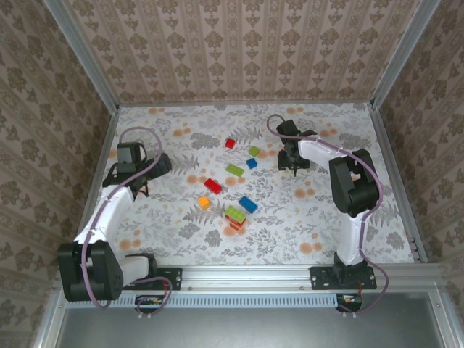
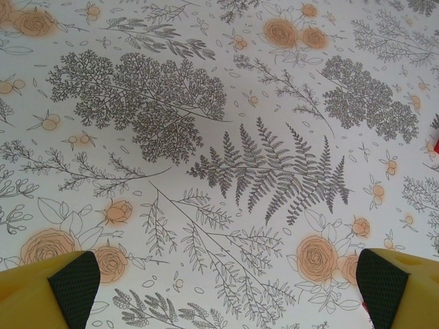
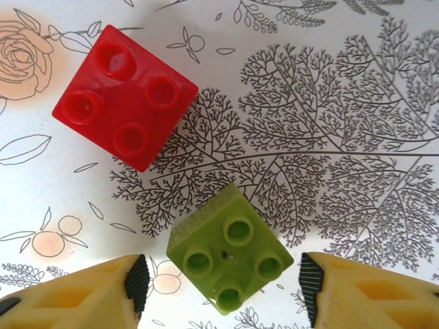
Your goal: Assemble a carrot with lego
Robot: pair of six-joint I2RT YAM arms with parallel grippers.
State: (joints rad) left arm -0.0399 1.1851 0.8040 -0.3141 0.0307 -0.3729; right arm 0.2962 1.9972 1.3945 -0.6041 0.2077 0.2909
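Judging from how the lego (image 1: pixel 213 185) lies on the counter (image 1: pixel 326 217), the carrot is taken to be barely begun. One small stack (image 1: pixel 235 216) is seen near the middle in the top view, green uppermost with what looks like yellow and red or orange beneath, though its layers are too small to be told apart with confidence. Everything else is scattered singly and well apart: a green oblong brick, a red oblong brick, an orange brick (image 1: pixel 204 203), a larger blue brick (image 1: pixel 248 204) just beside the stack, and small blue, green and red bricks farther back. In the right wrist view a green square brick (image 3: pixel 230 250) is framed between the fingertips of the right hand (image 3: pixel 223 291), whose jaws are parted with bare counter visible on both sides of the brick, so nothing is gripped; a red square brick (image 3: pixel 125 103) lies just beyond it, not touching. The left hand (image 2: pixel 230 301) is held wide open over patterned counter, with nothing between its pads. Most of the work is therefore judged to remain: the green piece is not yet picked up, the orange and red pieces are unjoined, and no carrot shape can be made out.
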